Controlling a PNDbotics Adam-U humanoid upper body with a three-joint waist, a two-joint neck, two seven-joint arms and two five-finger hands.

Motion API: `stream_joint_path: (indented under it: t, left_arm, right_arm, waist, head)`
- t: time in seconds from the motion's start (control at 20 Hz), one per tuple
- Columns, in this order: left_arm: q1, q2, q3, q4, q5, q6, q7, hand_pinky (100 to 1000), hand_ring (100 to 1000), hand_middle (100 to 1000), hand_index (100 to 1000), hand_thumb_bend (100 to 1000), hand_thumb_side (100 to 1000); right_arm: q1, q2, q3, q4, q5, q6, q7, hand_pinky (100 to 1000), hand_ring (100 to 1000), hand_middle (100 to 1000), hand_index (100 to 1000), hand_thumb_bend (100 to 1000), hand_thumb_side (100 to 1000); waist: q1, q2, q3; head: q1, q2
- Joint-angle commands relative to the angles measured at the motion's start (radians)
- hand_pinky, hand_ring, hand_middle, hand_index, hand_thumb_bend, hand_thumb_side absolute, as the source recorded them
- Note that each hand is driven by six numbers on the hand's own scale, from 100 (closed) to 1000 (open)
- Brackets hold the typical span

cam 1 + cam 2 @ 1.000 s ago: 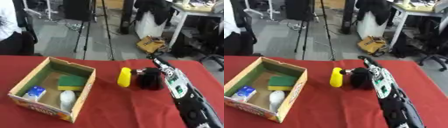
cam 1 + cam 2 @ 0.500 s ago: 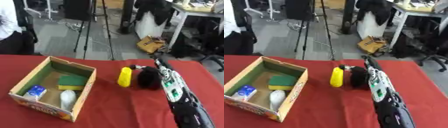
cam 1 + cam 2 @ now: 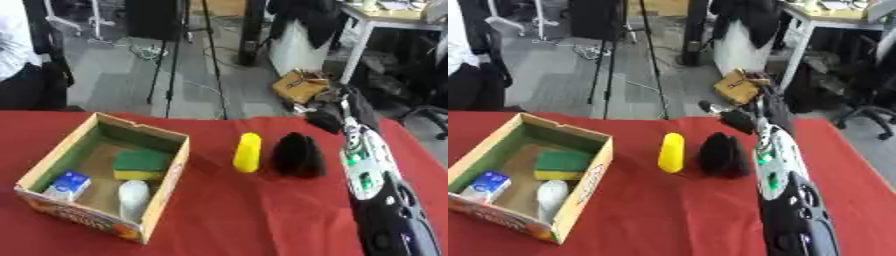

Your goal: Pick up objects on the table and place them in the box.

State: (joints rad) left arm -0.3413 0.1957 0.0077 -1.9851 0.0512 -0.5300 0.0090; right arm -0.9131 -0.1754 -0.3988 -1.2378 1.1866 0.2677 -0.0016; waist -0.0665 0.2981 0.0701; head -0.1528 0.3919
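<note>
Box [image 3: 166, 167] is sitting on the red table [image 3: 245, 215], holding a green-and-yellow sponge [image 3: 140, 164], a blue-and-white carton [image 3: 68, 183] and a white bottle [image 3: 133, 196]. A yellow object [image 3: 248, 152] is lying right of the box, with a black object [image 3: 297, 154] just beside it on the far side from the box. The right hand [image 3: 741, 119] is hovering beyond the black object, holding nothing; finger state cannot be determined.

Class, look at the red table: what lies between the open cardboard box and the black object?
The yellow oblong object lies on the red cloth between the cardboard box and the black object, clearest in the left eye view.
</note>
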Motion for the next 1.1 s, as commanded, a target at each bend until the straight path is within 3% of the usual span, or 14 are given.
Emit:
stream_joint_path:
  t: [0.05, 0.55, 1.1]
  left_arm:
    - [-0.014, -0.002, -0.003, -0.015, 0.006, 0.001, -0.004, 916, 903, 883, 855, 100, 878]
    - [-0.024, -0.008, -0.006, -0.015, 0.013, -0.002, -0.01, 918, 904, 881, 852, 100, 877]
    - [-0.036, -0.028, -0.018, -0.015, 0.029, 0.004, -0.021, 919, 905, 878, 852, 100, 879]
  right_arm:
    - [-0.004, 0.0, -0.007, -0.045, 0.055, -0.004, -0.016, 1000, 1000, 987, 1000, 977, 794]
    - [0.019, -0.019, -0.024, 0.038, 0.127, -0.011, 0.008, 1000, 1000, 987, 1000, 1000, 732]
    - [0.029, 0.009, -0.055, -0.023, 0.149, 0.032, -0.018, 1000, 1000, 986, 1000, 1000, 694]
  waist:
    - [0.006, -0.014, 0.003]
    - [0.015, 0.009, 0.023]
    - [0.037, 0.024, 0.032]
  head:
    - [-0.001, -0.006]
    - [-0.016, -0.027]
    - [-0.038, -0.045]
